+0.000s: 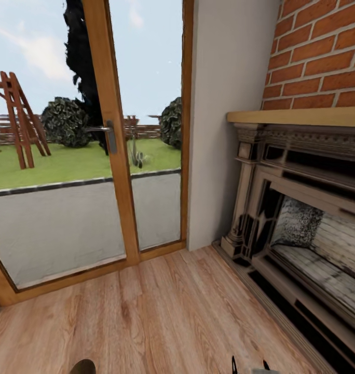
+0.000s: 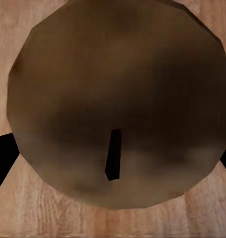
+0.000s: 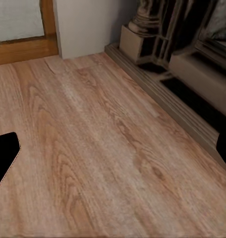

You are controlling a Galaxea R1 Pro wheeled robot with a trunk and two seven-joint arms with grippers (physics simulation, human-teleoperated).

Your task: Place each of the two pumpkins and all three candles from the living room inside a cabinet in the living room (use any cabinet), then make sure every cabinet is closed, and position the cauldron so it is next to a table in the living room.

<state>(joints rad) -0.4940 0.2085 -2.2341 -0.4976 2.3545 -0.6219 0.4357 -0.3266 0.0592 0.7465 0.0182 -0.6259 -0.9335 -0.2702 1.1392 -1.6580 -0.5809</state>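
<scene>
In the left wrist view a beige-tan candle [image 2: 118, 89] with a short dark wick [image 2: 112, 161] sits very close, seen from above. My left gripper [image 2: 113, 161] is shut on it, one black finger [image 2: 1, 158] showing at each side. Wooden floor lies below the candle. The candle's top [image 1: 83, 366] also peeks in at the bottom edge of the head view. My right gripper [image 3: 113, 153] is open over bare floor, its fingers [image 3: 4, 158] wide apart with nothing between them; its tips [image 1: 248, 366] show low in the head view. Pumpkins, cabinet and cauldron are out of view.
A glass door with a wooden frame [image 1: 112, 156] stands ahead on the left, with a garden beyond. A white wall section [image 1: 219, 130] separates it from a brick fireplace [image 1: 302, 218] with a greyish-brown ornate surround on the right. Wooden floor [image 1: 172, 311] stretches in front.
</scene>
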